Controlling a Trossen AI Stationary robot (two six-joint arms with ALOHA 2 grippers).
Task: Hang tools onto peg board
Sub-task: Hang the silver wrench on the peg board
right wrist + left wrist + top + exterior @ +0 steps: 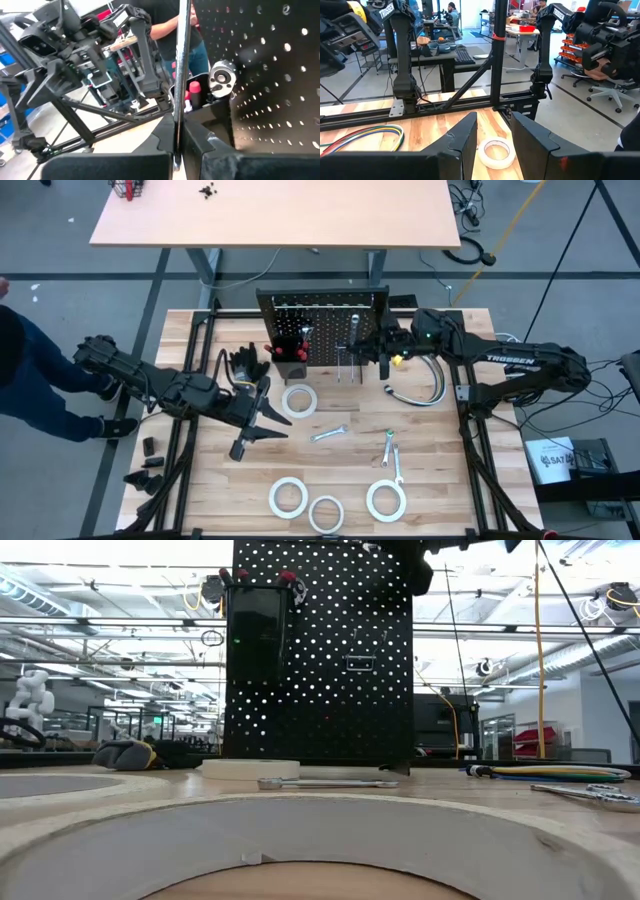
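L gripper hovers high over the bench, left of centre, fingers parted w/ nothing between them; in its wrist view a white tape roll lies on the wood just past the fingertips. That looks like its next pick, not yet begun.

Centre: peg board stands upright at the back of the bench, small black bin on its left half w/ red-handled screwdrivers in it. A ratchet already hangs on the board.

R gripper is right at the board's front face, clenched on a thin silver wrench held upright. Step in hand, as I read it: hanging that wrench. Next move calls for lining the wrench's top end w/ a hook, easing it on, then letting go; which hook is meant I can't tell.

Still on the bench: tape roll in front of the board, wrench mid-bench, wrenches right of it, three more tape rings along the near edge.

Room: tight at the board, since the R arm crowds its right side and a bundle of coloured cables lies just below it. Open wood btw the two arms. Gloves sit close to the L gripper. Bench edges well apart from both grippers.
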